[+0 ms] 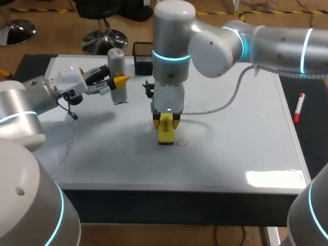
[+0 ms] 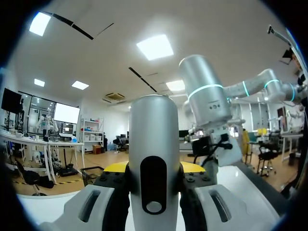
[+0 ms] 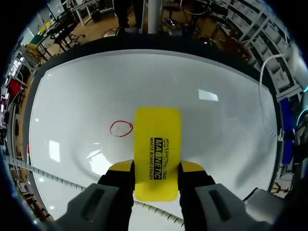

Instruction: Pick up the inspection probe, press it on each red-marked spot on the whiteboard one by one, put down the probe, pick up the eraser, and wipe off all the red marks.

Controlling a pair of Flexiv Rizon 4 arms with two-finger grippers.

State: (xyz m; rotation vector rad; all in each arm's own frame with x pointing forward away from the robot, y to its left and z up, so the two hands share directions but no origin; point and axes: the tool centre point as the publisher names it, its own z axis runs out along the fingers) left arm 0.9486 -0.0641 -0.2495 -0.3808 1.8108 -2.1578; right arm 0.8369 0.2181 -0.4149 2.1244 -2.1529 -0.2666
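- The left hand (image 2: pixel 154 169) is clenched on the inspection probe (image 2: pixel 154 125), with one yellow-tipped finger on each side of the silver barrel.
- The probe stands upright in that grip. A black oval inset on its barrel faces the wrist camera.
- In the head view the left arm comes in from the left and holds the probe over the far left part of the whiteboard (image 1: pixel 241 148). I cannot tell whether the probe's lower end touches the board.
- A black mesh basket (image 1: pixel 142 55) sits at the far edge of the whiteboard, just beside the probe.
- The right hand (image 3: pixel 156 168) is grasping the eraser (image 3: pixel 157 144), a yellow block with a black printed label, and its fingers press on the two long sides.
- The right arm reaches in from the right to the middle of the board, where its hand points straight down.
- The eraser sticks out beyond the fingers toward the board. Whether it touches the board I cannot tell.
- One red mark (image 3: pixel 121 128), a small hand-drawn circle, lies on the whiteboard just beside the far end of the eraser and is not covered by it.
- A coiled grey cable (image 1: pixel 233 97) runs from the right arm down across the board behind the hand.
- A red marker (image 1: pixel 299 107) lies on the dark worktop to the right of the whiteboard, well apart from both hands.
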